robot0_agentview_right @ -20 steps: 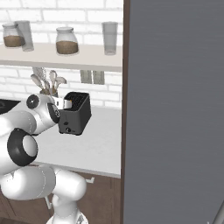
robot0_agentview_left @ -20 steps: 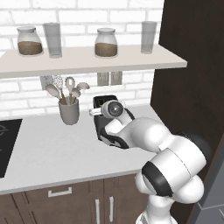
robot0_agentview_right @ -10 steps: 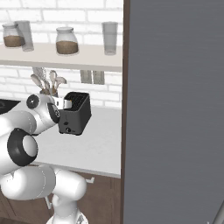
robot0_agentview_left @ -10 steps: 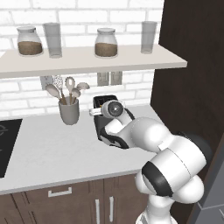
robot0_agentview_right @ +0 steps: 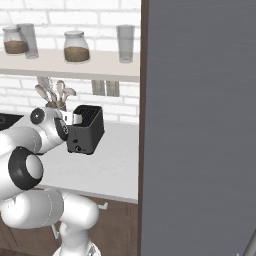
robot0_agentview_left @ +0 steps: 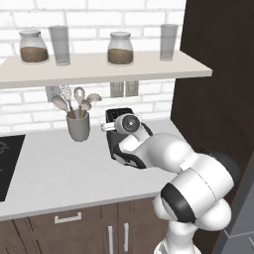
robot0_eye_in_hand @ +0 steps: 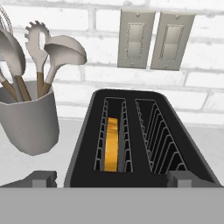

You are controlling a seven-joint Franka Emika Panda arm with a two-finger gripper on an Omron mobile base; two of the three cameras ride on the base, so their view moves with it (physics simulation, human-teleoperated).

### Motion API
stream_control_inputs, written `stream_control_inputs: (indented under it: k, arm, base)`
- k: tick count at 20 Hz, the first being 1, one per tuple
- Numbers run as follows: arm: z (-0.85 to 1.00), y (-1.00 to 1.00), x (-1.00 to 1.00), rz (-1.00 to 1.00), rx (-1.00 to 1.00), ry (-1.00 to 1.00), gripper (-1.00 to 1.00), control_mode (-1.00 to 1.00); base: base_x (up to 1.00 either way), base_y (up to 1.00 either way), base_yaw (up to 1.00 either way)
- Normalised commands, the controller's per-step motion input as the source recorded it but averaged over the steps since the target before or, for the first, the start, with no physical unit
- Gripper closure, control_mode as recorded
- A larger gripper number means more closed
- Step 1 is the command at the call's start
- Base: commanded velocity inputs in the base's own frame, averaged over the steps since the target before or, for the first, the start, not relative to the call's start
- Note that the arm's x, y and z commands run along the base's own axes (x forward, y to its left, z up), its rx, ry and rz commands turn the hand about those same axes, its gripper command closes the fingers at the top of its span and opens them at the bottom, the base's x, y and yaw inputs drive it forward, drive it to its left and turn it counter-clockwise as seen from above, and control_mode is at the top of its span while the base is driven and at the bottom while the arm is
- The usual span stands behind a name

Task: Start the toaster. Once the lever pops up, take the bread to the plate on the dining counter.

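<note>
- the toaster (robot0_eye_in_hand: pixel 140 140) stands on the pale kitchen counter (robot0_agentview_left: pixel 54 168) against the white brick wall (robot0_agentview_left: pixel 30 106), dark grey and boxy, with two slots open at the top; in the right base view the toaster (robot0_agentview_right: pixel 86 130) shows a small round knob low on its front face
- the bread (robot0_eye_in_hand: pixel 112 144) sits down inside the left slot as the hand view shows it, golden-orange crust edge up, below the slot's rim; the other slot shows bare wire guides
- the gripper (robot0_eye_in_hand: pixel 111 178) hangs just above the near end of the toaster, looking down into the slots; its two dark fingertips (robot0_eye_in_hand: pixel 41 178) stand spread wide, one off each side of the toaster's near end, with nothing between them
- in the left base view the white arm (robot0_agentview_left: pixel 163 158) bends over the toaster (robot0_agentview_left: pixel 119 115) and hides most of it
- a grey utensil cup (robot0_eye_in_hand: pixel 27 116) with spoons and a slotted server stands just beside the toaster, apart from it
- two light switch plates (robot0_eye_in_hand: pixel 155 40) are on the brick behind the toaster
- a shelf (robot0_agentview_left: pixel 99 67) above carries two jars (robot0_agentview_left: pixel 120 48) with brown contents and two clear glasses (robot0_agentview_left: pixel 60 44)
- a black cooktop (robot0_agentview_left: pixel 7 163) lies at the far end of the counter
</note>
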Motion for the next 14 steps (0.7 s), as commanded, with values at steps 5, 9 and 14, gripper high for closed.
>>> stream_control_inputs:
  k: [5,9,14]
  arm:
    - [0.00,0.00,0.00,0.00,0.00,0.00,-1.00,-1.00]
    - [0.00,0.00,0.00,0.00,0.00,0.00,-1.00,-1.00]
    - [0.00,0.00,0.00,0.00,0.00,0.00,-1.00,-1.00]
  base:
    - [0.00,0.00,0.00]
    - [0.00,0.00,0.00]
    - [0.00,0.00,0.00]
